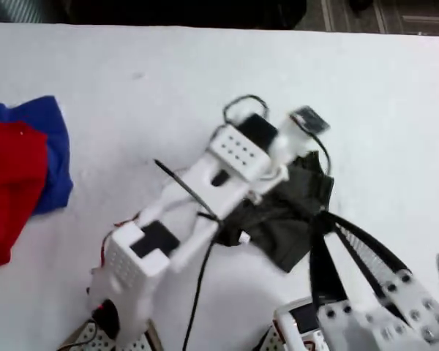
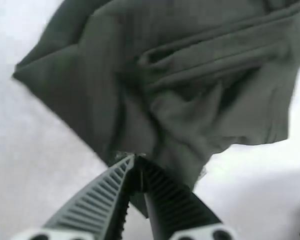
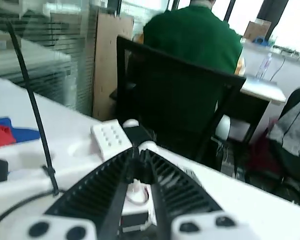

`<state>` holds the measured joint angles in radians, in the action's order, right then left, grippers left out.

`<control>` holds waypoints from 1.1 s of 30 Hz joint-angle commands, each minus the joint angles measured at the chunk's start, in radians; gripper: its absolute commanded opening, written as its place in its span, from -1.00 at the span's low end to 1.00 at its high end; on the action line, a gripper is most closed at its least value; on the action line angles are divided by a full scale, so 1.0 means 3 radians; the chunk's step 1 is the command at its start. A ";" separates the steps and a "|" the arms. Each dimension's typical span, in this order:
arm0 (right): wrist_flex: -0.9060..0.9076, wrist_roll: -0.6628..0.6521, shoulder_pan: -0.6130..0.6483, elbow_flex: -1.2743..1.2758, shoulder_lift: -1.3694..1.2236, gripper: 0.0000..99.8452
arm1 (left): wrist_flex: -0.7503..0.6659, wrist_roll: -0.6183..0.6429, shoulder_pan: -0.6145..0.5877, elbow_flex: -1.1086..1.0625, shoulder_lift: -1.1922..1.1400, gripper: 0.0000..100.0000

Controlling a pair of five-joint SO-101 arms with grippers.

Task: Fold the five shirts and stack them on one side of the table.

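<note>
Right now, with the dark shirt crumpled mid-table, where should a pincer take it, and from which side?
Take the dark crumpled cloth shirt at its thin outer hem, coming in low from the side where the white table is bare. The middle is bunched into thick folds, while the hem lies flat against the table. The left pincer looks shut on that hem, so it is probably a workable spot.

dark shirt (image 2: pixel 190 90): matt creased cloth | table (image 1: pixel 168 73): smooth, matt | left hand (image 2: pixel 136 162): ribbed black plastic

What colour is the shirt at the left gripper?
The shirt is plain dark grey, clearest in the left wrist view.
</note>
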<state>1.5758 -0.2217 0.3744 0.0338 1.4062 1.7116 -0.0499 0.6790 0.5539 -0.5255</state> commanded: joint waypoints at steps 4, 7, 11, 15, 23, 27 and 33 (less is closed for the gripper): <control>-0.0064 -0.0041 -0.0013 -0.0455 -0.0033 -0.96 | -0.0087 -0.0026 0.0095 0.0118 -0.0279 -0.95; -0.0043 -0.0041 -0.0013 -0.0511 -0.0018 -0.96 | -0.0031 -0.0005 -0.0074 0.0384 -0.0309 -0.95; -0.0043 -0.0041 -0.0013 -0.0527 -0.0018 -0.96 | -0.0010 0.0066 -0.0233 0.0752 -0.0386 -0.95; -0.0054 -0.0041 -0.0013 -0.0517 -0.0018 -0.96 | -0.0015 0.0072 -0.0233 0.0875 -0.0637 -0.95; -0.0049 -0.0041 -0.0013 -0.0511 -0.0018 -0.96 | 0.0020 0.0082 0.0084 0.1095 -0.1010 -0.95; -0.0054 -0.0041 -0.0013 -0.0511 -0.0018 -0.96 | 0.0199 0.0082 0.0422 0.1381 -0.0995 -0.95; -0.0059 -0.0041 -0.0013 -0.0511 -0.0018 -0.96 | 0.0245 0.0077 0.0831 0.1396 -0.0979 -0.95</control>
<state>1.5758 -0.2217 0.3744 -0.1120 1.4062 1.7776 -0.0330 0.8815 0.9360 -0.8416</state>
